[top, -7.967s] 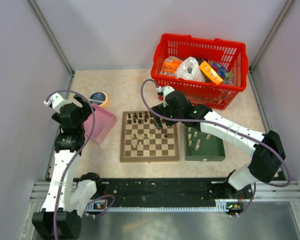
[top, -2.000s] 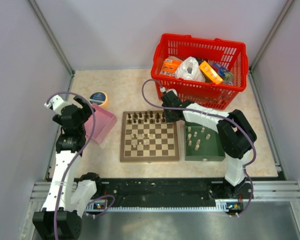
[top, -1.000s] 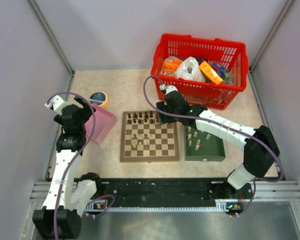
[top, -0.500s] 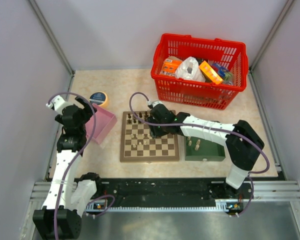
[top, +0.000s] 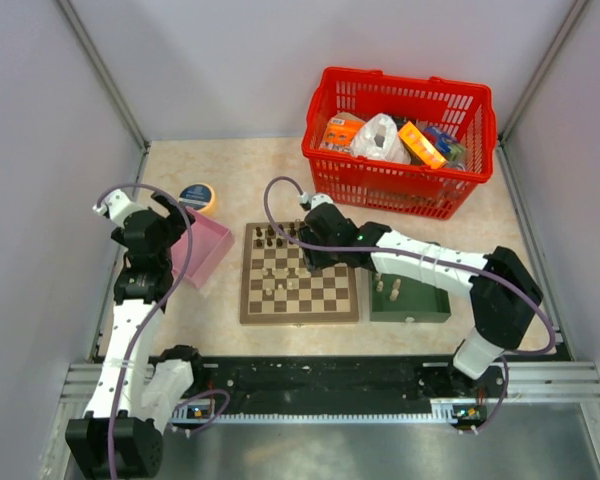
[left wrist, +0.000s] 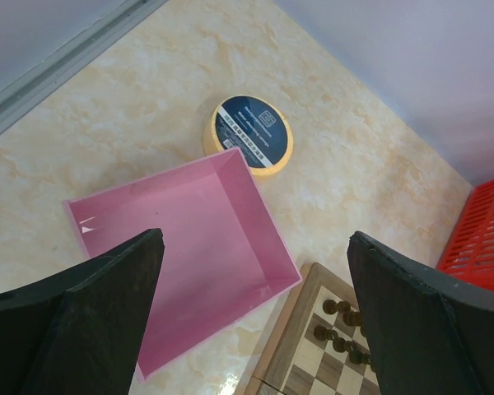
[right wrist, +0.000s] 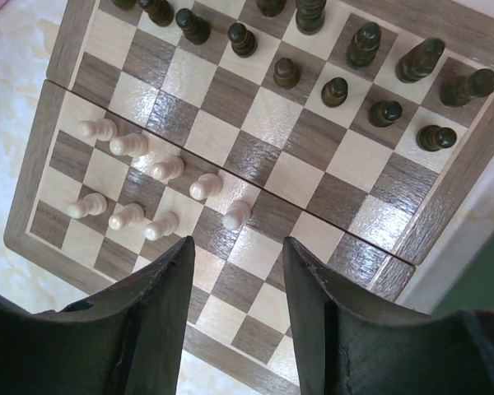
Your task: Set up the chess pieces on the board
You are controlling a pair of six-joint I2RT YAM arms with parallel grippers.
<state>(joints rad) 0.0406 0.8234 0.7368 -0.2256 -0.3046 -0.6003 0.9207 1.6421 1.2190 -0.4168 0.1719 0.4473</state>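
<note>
Above the marbled table [top: 250, 170], the half-open right hand [right wrist: 236, 251] perhaps hides chess pieces [right wrist: 206, 188] on the board [right wrist: 267, 115].

On the marbled worktop [top: 250, 175], a red basket [top: 400, 190] of packets stands far right, a green tray [top: 422, 306] lies nearer, and a pink box [top: 210, 250] sits left beside a round tin [top: 197, 196].

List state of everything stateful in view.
left end effector: open, empty, over the pink box
right end effector: half open, closing, empty, over the board
pink box: open, empty
board: unfolded flat, partly set
dark pieces: standing along the far edge
pale pieces: standing, loosely clustered, in two rough rows
green tray: holds more pale pieces
red basket: filled
</note>
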